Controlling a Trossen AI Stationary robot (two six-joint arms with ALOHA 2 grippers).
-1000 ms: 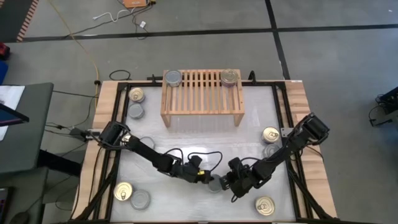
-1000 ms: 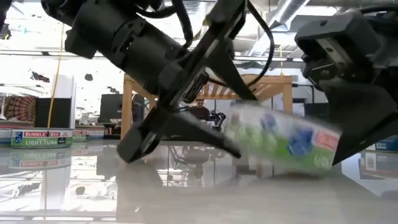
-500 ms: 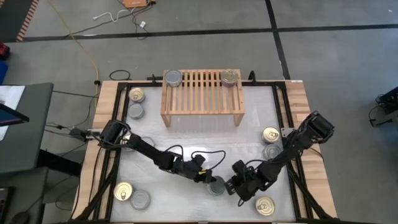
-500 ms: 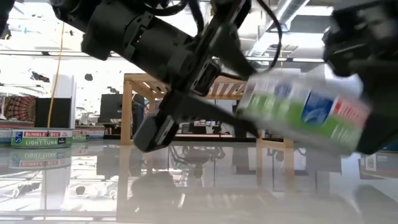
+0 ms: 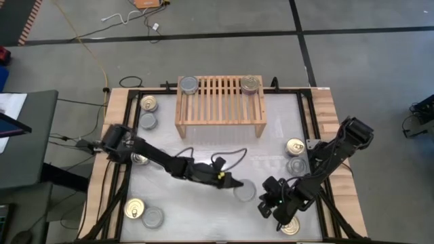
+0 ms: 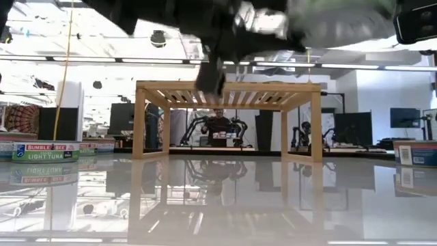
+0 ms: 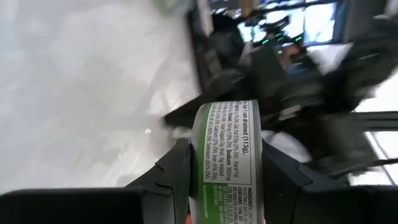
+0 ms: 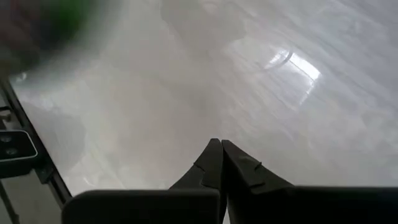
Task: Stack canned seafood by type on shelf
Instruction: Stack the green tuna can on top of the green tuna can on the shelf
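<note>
My left gripper (image 5: 237,186) is shut on a round flat tin of canned seafood (image 5: 245,192) with a silver top and a green-and-white label (image 7: 227,168), held over the table's middle. The low view shows this tin (image 6: 334,17) as a blur high above the table. My right gripper (image 5: 266,209) (image 8: 221,149) hovers shut and empty just right of it, beside a gold-lidded tin (image 5: 291,226). The light-wood shelf (image 5: 220,102) stands at the far edge, with a silver tin (image 5: 189,84) at its left end and a gold tin (image 5: 250,84) at its right end. My left gripper pinches the tin by its two flat ends (image 7: 199,146), one finger (image 7: 177,177) on each face, with the label wall turned back toward the wrist. The fingers come nearly level from the table's left. The tin lies flat, top up, lifted clear of the table.
Loose tins lie along the table's left edge (image 5: 148,104) (image 5: 148,120), at the near left corner (image 5: 135,209) (image 5: 153,217) and along the right edge (image 5: 295,146) (image 5: 296,165). Boxes stand beyond the table (image 6: 44,150). Bare tabletop lies between the shelf and both grippers.
A second ago the tin stood tipped with one edge on the table between both grippers. My left gripper has carried it up and toward the table's right, and it now hangs level and clear of the table. My right gripper has drawn back toward the near right corner.
</note>
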